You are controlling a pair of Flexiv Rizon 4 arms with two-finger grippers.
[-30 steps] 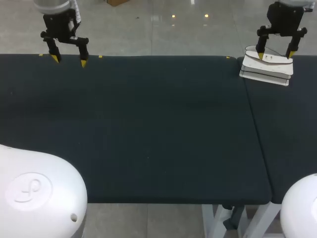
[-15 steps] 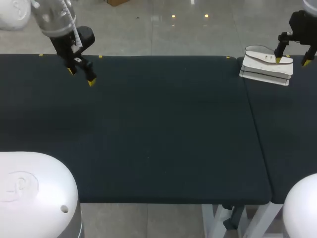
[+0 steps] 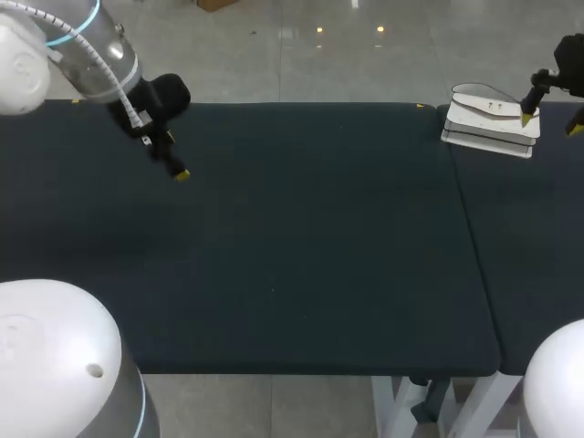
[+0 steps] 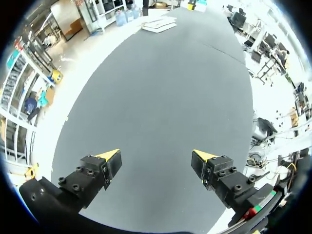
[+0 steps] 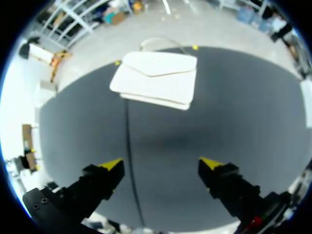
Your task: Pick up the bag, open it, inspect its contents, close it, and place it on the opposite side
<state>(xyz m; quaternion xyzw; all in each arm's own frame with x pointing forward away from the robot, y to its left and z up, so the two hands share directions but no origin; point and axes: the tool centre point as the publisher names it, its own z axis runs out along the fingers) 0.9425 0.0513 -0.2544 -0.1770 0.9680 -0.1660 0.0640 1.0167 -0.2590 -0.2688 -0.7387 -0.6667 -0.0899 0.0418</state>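
Note:
The white flap bag [image 3: 491,119] lies flat at the far edge of the table, right on the seam between the two dark tabletops. My right gripper [image 3: 550,124] hovers just right of it, open and holding nothing; one yellow tip is over the bag's right end. In the right wrist view the bag [image 5: 158,78] lies ahead of the open gripper [image 5: 161,164], with bare mat between the fingers. My left gripper [image 3: 175,166] hangs over the far left of the table, open and holding nothing. From the left wrist the bag [image 4: 158,24] is far ahead of the gripper [image 4: 156,156].
A seam [image 3: 470,219] divides the wide dark table [image 3: 301,237] from a second dark table [image 3: 538,237] at the right. The seam [image 5: 130,146] runs under the bag and toward my right gripper's fingers.
My left arm has swung in from the far left edge, right and nearer, and its gripper has turned. My right gripper has shifted right, from above the bag to beside it.

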